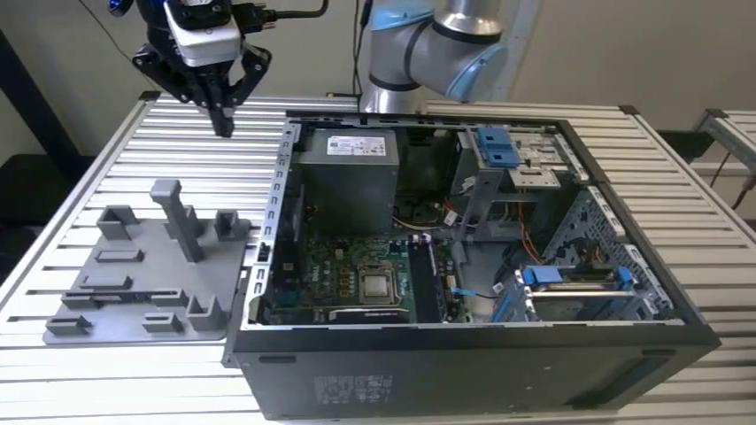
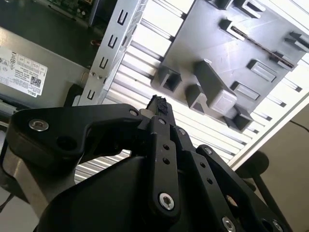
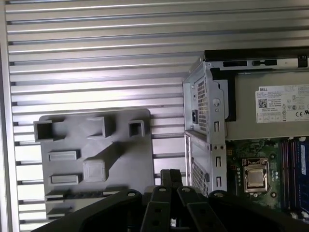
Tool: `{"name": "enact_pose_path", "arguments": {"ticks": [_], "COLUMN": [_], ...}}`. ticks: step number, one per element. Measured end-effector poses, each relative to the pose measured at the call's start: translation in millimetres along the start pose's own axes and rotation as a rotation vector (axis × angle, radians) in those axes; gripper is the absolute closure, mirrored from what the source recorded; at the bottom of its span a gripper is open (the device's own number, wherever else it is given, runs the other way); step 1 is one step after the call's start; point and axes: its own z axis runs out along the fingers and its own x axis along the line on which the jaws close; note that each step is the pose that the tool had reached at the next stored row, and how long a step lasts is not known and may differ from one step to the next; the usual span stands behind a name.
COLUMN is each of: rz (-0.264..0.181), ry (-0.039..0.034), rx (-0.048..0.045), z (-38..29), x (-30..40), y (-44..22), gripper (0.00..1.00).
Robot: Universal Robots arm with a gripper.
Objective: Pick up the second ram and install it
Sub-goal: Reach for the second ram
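Second ram edge-on in grey tray

A ribbed aluminium table of long bright slats spans the scene before a plain pale wall, with a second slatted table at the exterior view's right.
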Motion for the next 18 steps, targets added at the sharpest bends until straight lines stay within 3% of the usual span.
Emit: {"name": "enact_pose_path", "arguments": {"ticks": [18], "rz": [0.0], "ry": [0.0], "rx": [0.0], "z": [0.1], "x": [21.4], "y": [-1.7], "gripper": [0.89]}}
